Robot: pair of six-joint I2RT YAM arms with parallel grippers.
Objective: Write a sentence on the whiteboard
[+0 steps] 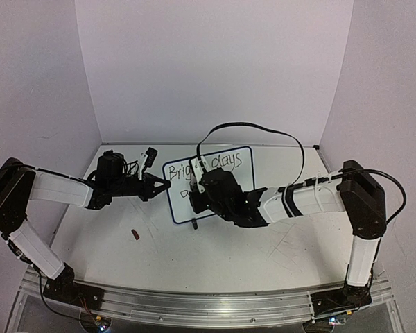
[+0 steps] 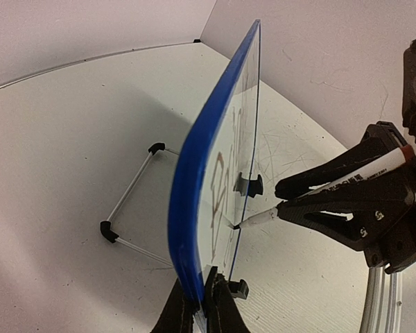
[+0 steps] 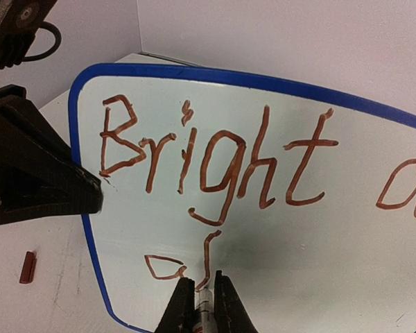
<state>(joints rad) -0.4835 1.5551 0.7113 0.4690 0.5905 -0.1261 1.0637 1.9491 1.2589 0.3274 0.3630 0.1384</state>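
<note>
The whiteboard [image 1: 239, 179] stands tilted on the table, blue-rimmed, with "Bright days" [image 1: 222, 163] along its top. My left gripper [image 1: 164, 185] is shut on the board's left edge; in the left wrist view the jaws [image 2: 206, 302] pinch the blue rim [image 2: 194, 173]. My right gripper [image 1: 194, 197] is shut on a marker [image 2: 360, 173], and the marker's tip [image 2: 253, 220] touches the board. In the right wrist view the writing [image 3: 215, 159] looks reddish brown, and an "a" plus one stroke start the second line just above my right gripper [image 3: 204, 291] and the marker [image 3: 205, 306].
A small dark red marker cap [image 1: 134, 234] lies on the table left of the board, seen too as the cap [image 3: 28, 267]. The board's wire stand [image 2: 132, 201] reaches out behind it. White walls close the back and both sides.
</note>
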